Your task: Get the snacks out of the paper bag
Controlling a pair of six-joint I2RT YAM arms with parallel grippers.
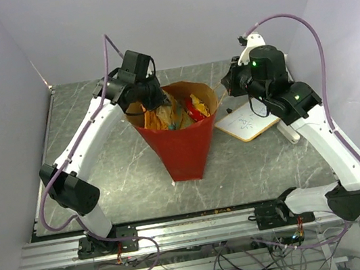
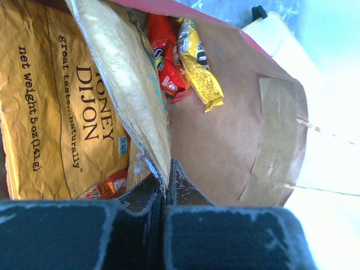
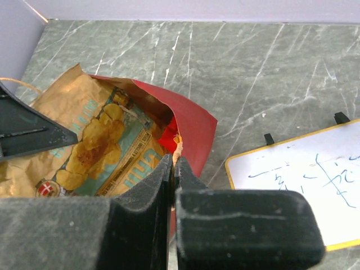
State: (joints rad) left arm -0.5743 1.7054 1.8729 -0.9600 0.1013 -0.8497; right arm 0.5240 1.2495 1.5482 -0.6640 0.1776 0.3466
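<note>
The red paper bag (image 1: 183, 145) stands upright mid-table, its mouth full of snacks (image 1: 180, 111). My left gripper (image 1: 152, 100) reaches into the bag's left side. In the left wrist view the left gripper (image 2: 165, 169) is shut on the edge of a pale gold packet (image 2: 132, 90). An orange Honey Dijon packet (image 2: 53, 101) lies beside it, with red (image 2: 164, 53) and yellow (image 2: 199, 76) packets deeper against the brown inner wall (image 2: 225, 140). My right gripper (image 3: 175, 160) is shut on the paper bag's right handle, next to a teal-and-gold chip packet (image 3: 107, 149).
A white wood-framed board (image 1: 248, 121) with scribbles lies flat just right of the bag, close under the right arm; its corner shows as the board (image 3: 304, 174) in the right wrist view. Grey walls close in the table on the left, back and right.
</note>
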